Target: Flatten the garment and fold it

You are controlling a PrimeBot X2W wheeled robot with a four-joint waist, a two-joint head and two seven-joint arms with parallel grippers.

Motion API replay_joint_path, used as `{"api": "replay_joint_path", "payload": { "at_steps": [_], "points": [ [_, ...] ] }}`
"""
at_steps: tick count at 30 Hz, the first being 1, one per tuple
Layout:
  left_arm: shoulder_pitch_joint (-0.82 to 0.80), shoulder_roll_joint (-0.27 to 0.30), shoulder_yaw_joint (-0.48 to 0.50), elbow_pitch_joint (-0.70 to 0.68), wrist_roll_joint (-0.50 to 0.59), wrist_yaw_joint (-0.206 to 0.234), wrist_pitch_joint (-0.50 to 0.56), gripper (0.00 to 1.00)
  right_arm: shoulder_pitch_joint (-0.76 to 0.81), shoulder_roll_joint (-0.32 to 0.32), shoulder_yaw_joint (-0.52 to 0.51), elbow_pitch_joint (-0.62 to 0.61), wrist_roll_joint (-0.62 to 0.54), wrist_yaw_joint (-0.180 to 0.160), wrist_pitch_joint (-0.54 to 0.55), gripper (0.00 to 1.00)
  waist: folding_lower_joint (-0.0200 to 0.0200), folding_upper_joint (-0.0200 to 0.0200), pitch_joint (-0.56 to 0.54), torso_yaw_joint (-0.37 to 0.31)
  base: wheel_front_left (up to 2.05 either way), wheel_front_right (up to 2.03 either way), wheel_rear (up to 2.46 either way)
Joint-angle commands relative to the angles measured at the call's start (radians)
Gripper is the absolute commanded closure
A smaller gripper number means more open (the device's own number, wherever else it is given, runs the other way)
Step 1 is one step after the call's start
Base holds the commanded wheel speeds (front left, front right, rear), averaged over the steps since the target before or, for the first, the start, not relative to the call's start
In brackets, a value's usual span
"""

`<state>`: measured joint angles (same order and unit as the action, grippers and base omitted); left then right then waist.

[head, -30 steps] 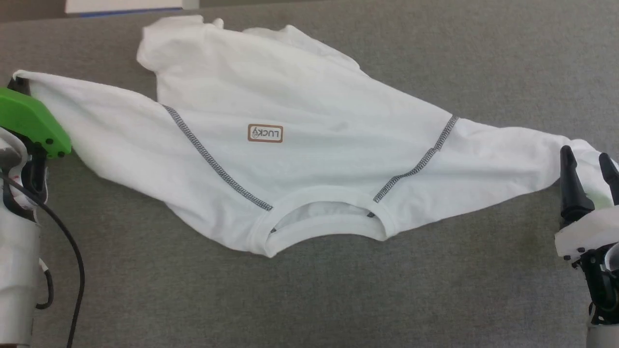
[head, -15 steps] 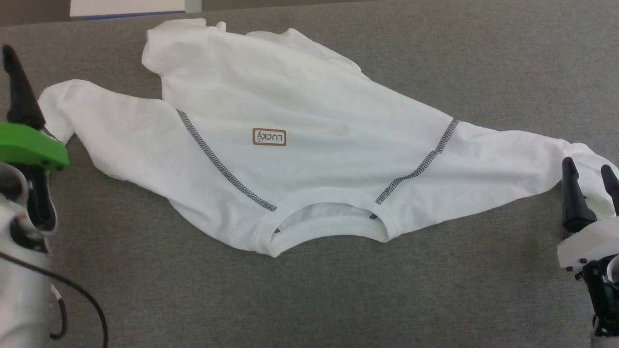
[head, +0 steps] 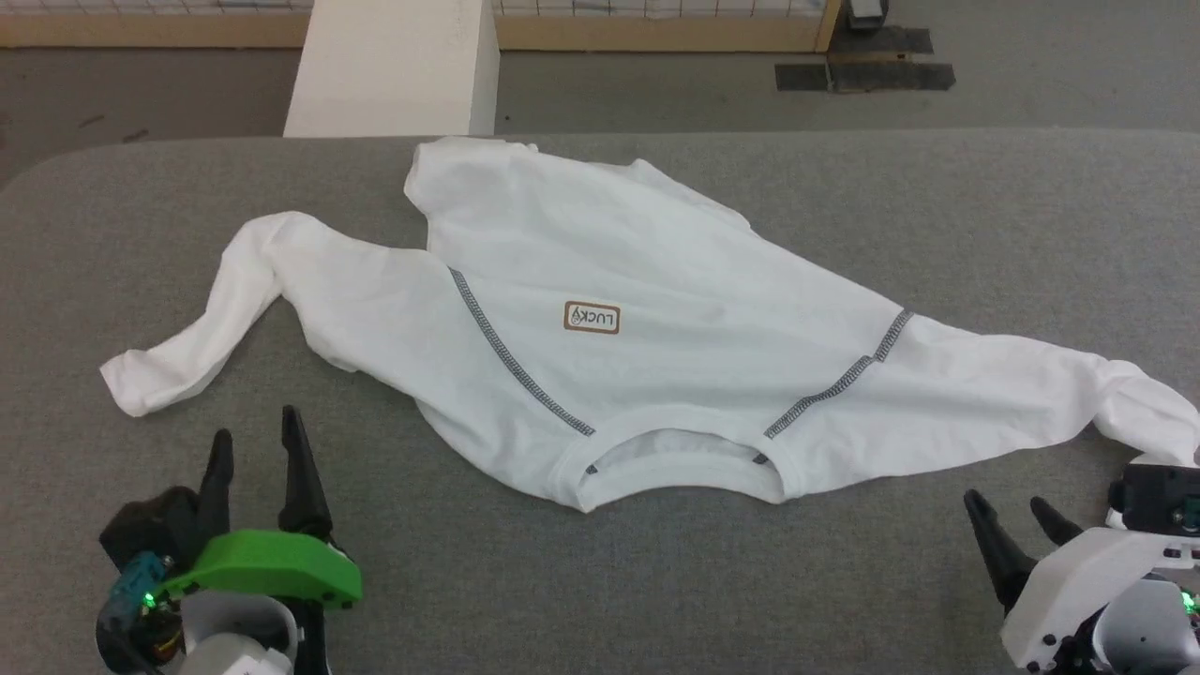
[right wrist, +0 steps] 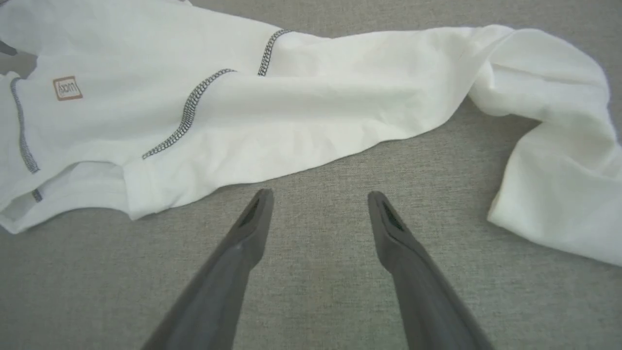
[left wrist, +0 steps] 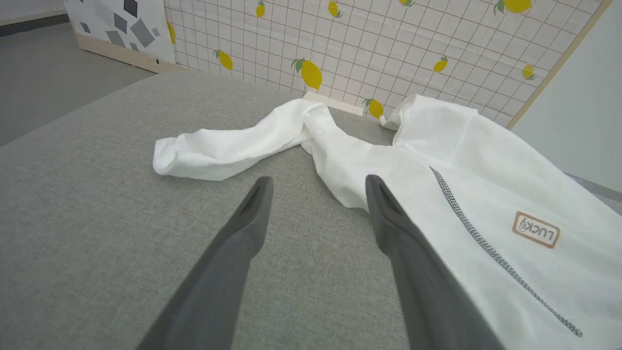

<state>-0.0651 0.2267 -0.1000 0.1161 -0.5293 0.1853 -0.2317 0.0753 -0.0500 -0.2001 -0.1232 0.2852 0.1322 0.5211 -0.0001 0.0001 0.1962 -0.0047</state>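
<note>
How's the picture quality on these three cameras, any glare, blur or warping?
Head view: even light, sharp, no glare, though the white shirt shows little shading. Left wrist view: the left pincer looms large and slightly soft. Right wrist view: the shirt's label is small but still readable, upside down.

I see the white long-sleeved shirt (head: 656, 281) lying loosely spread on the grey worktop (head: 656, 581), neckline nearest me. Both sleeves stretch outward, ends bent back.
</note>
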Motion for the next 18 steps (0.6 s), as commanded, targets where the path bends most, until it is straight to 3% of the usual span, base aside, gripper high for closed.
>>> {"api": "replay_joint_path", "payload": {
  "at_steps": [1,18],
  "points": [
    [0.015,-0.006,-0.002,-0.001,-0.003,0.004,-0.009,0.00,0.001,0.000,0.004,0.006,0.017,-0.002,0.012,0.00,0.0001,-0.0001,-0.032,0.019,0.00,0.00,0.00],
    [-0.022,-0.011,-0.040,0.015,0.008,-0.003,0.002,0.00,-0.315,0.000,-0.027,0.378,-0.236,-0.002,0.127,0.00,0.0001,-0.0001,0.040,0.032,0.00,0.00,0.00]
  ]
}}
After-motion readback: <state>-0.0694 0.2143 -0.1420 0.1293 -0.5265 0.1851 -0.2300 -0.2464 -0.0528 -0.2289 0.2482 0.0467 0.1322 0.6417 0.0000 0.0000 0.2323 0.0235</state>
